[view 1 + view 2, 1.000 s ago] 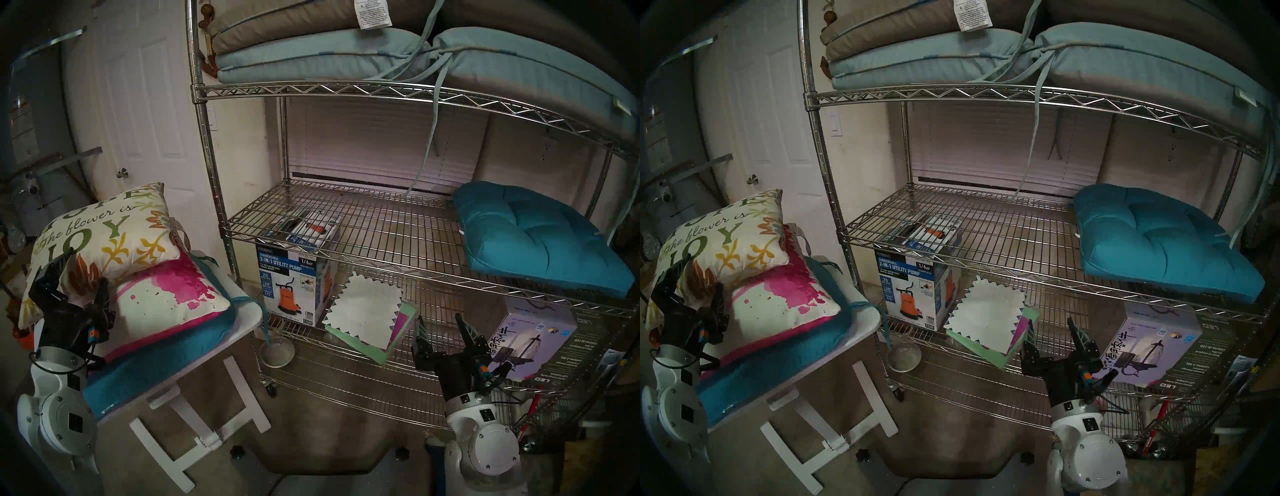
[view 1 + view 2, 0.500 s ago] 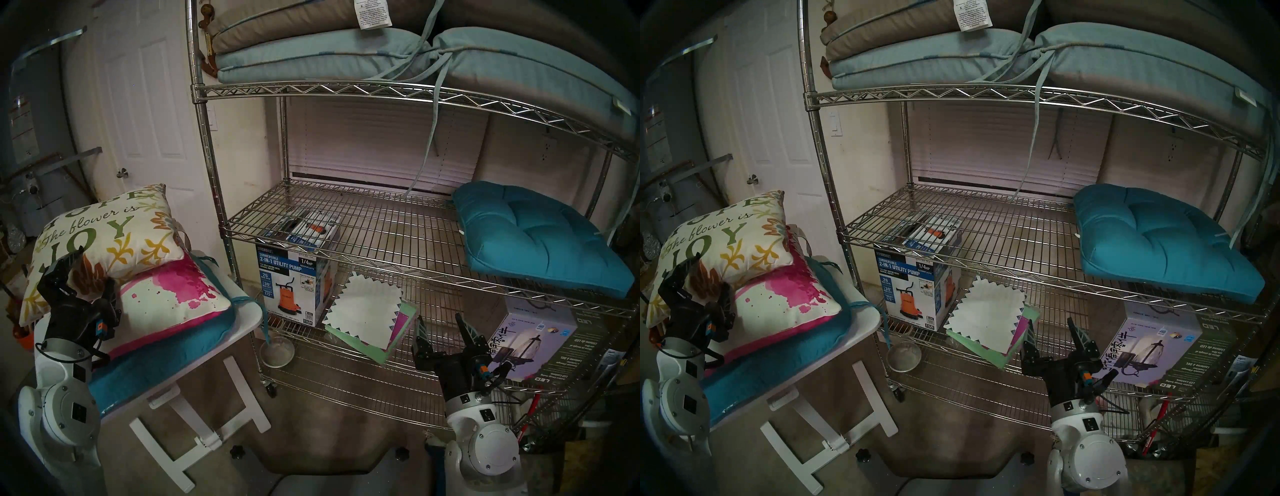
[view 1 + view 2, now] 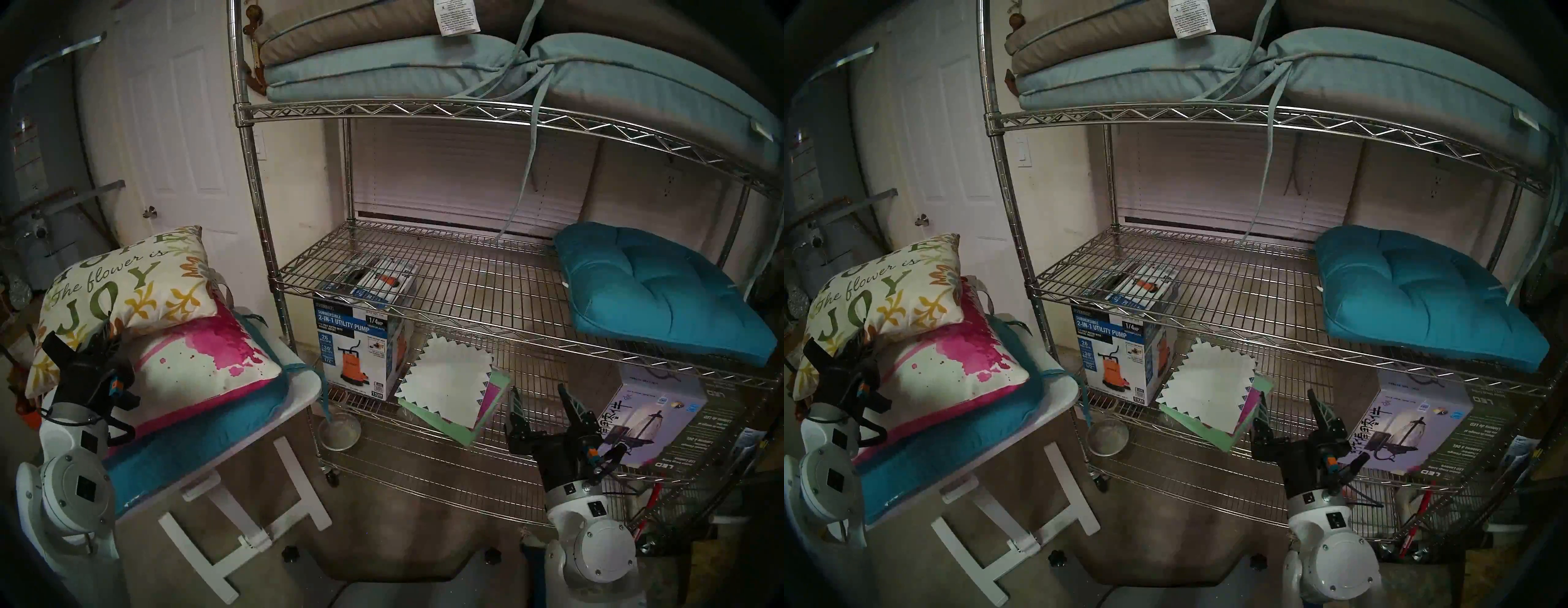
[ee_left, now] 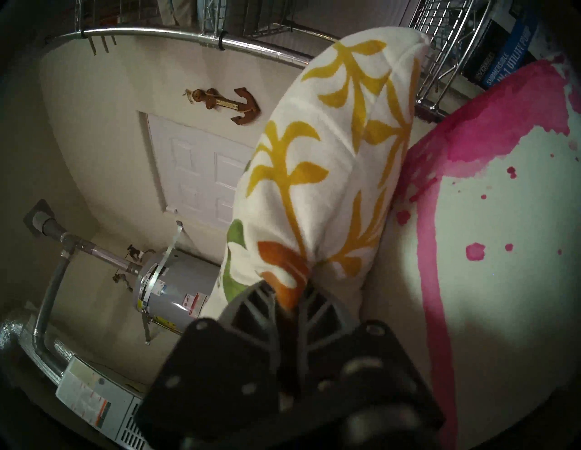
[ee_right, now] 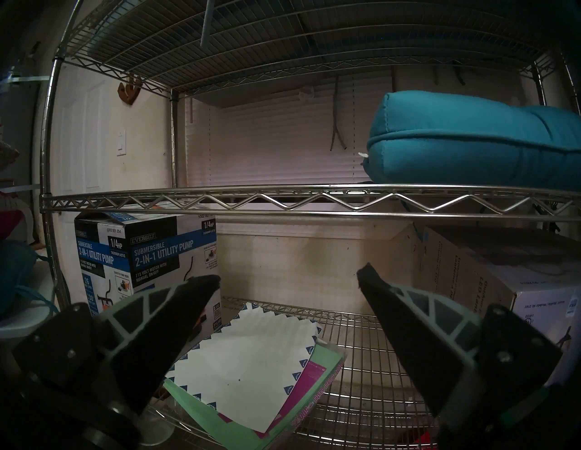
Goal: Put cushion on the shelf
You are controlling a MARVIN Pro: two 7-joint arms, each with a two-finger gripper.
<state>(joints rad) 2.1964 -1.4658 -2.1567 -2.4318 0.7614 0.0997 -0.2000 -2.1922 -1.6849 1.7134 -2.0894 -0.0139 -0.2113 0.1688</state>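
A floral "JOY" cushion (image 3: 127,284) lies on top of a pink-splashed cushion (image 3: 203,365) and a teal cushion (image 3: 191,441) on a small white folding table (image 3: 307,384) at the left. My left gripper (image 3: 102,337) is shut on the floral cushion's near lower edge; the left wrist view shows the fingers (image 4: 261,301) pinching the fabric (image 4: 330,157). The chrome wire shelf (image 3: 445,288) stands to the right, its middle tier bare on the left. My right gripper (image 3: 541,399) is open and empty in front of the lower tier (image 5: 287,279).
A teal tufted cushion (image 3: 662,293) lies on the middle tier's right side. Grey-blue cushions (image 3: 382,63) fill the top tier. A pump box (image 3: 360,339), envelopes (image 3: 449,390) and a lantern box (image 3: 653,420) sit below. A glass bowl (image 3: 339,431) is by the post.
My left gripper, open around the floral cushion's corner before, has shut on its lower edge, and the cushion has shifted a little. The right arm has not moved.
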